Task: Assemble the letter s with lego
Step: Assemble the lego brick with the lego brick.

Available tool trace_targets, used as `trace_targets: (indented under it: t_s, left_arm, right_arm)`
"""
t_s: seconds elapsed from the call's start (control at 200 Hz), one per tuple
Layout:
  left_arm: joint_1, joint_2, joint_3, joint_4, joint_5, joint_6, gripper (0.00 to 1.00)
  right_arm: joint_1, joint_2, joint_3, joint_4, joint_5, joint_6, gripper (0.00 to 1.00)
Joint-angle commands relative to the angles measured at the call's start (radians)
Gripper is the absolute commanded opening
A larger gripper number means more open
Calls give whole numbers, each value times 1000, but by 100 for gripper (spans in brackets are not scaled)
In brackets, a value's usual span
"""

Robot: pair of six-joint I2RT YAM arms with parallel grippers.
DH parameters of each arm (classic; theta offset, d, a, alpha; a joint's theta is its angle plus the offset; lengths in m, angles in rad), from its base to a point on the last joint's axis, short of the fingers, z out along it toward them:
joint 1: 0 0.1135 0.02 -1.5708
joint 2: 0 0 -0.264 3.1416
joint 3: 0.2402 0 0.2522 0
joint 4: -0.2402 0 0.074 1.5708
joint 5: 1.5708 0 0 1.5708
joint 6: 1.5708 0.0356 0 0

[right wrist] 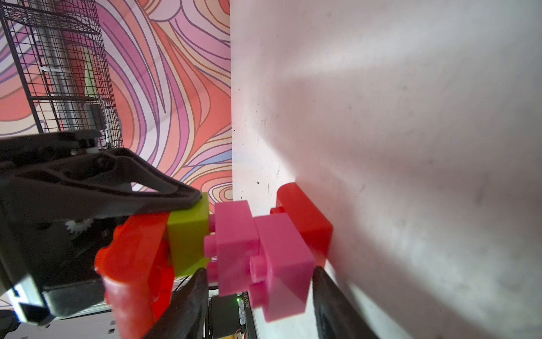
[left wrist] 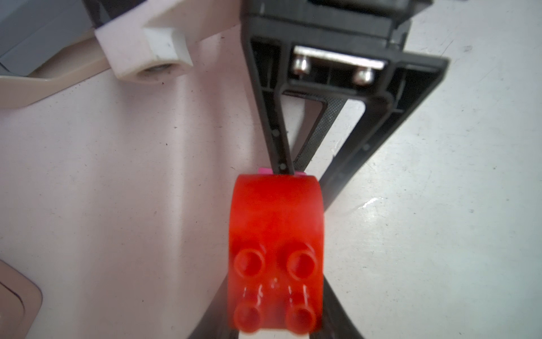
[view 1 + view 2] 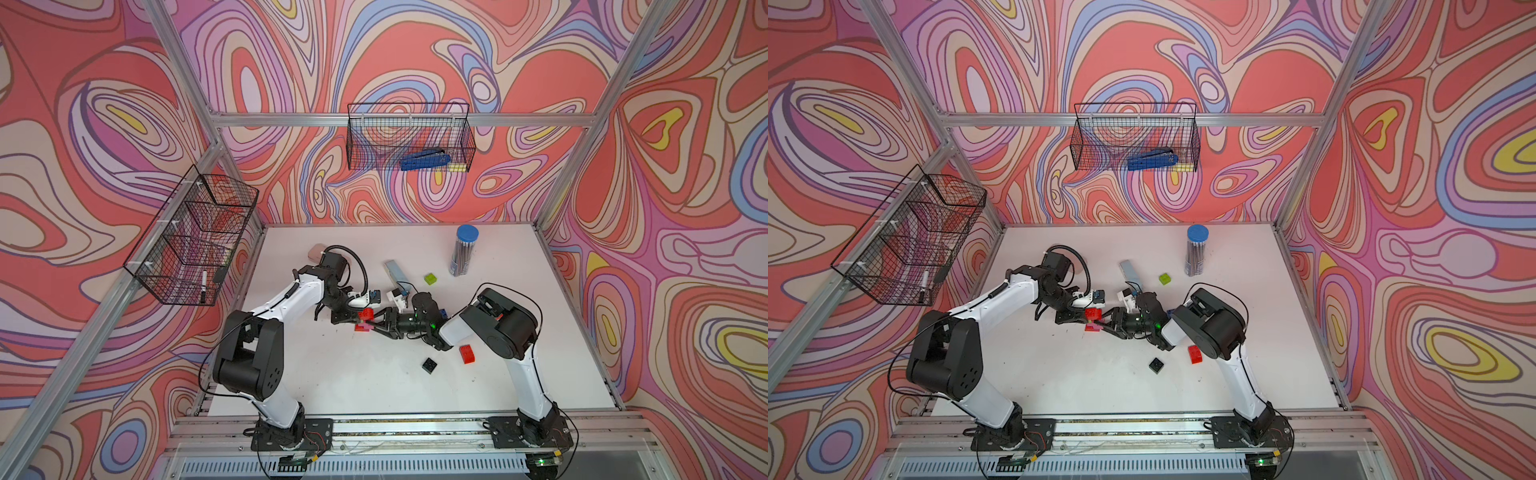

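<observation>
The lego is a short chain of five studded plastic bricks [image 1: 234, 249]. It runs from a translucent red rounded brick [image 2: 275, 234] through a lime green brick [image 1: 187, 234] and two pink bricks [image 1: 281, 264] pressed together. A red end brick [image 1: 308, 217] closes it, sitting against the white surface [image 3: 332, 374]. In both top views the chain is near the middle of the surface, between the two arms.

The left end effector [image 3: 360, 317] is clamped on the translucent red rounded brick. The right end effector [image 3: 376, 327] meets the chain from the opposite side, its fingers [image 1: 328, 299] closed on either side of the pink bricks.

Four more bricks lie loose:
- a loose lime green square brick [image 3: 430, 279] farther back
- a black square brick [image 3: 429, 365] toward the front
- a red oblong brick [image 3: 467, 354], also toward the front, beside the right arm
- a blue brick [image 3: 444, 312], mostly hidden behind the right wrist

A grey-blue oblong stapler [image 3: 397, 272] lies flat behind the end effectors. A pink oblong case [image 3: 316, 251] is partly hidden by the left arm. A clear tube with a blue lid [image 3: 463, 257], full of pencils, stands upright at the back.

The wire basket on the back wall [image 3: 374, 137] holds a blue stapler [image 3: 424, 160]. The side wire basket [image 3: 187, 232] holds a marker [image 3: 203, 286].

Small print on a dark circuit board [image 1: 228, 314] is too blurred to read.
</observation>
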Motion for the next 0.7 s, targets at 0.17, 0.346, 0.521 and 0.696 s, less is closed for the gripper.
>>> trace_targets:
  t_s: [0.17,0.346,0.521,0.696]
  left_arm:
    - [13,7,-20,-74,-55,48,20]
    - [15,-2,-11,-89,-49,49,20]
    - [17,-10,-22,-77,-39,49,20]
    - [17,15,-27,-43,-53,35,20]
  right_arm:
    - [-16,55,-42,-114,32,5,57]
    - [-16,55,-42,-117,32,5,57]
    - [-16,55,-40,-120,36,4,57]
    - [-15,51,-34,-133,34,-1,57]
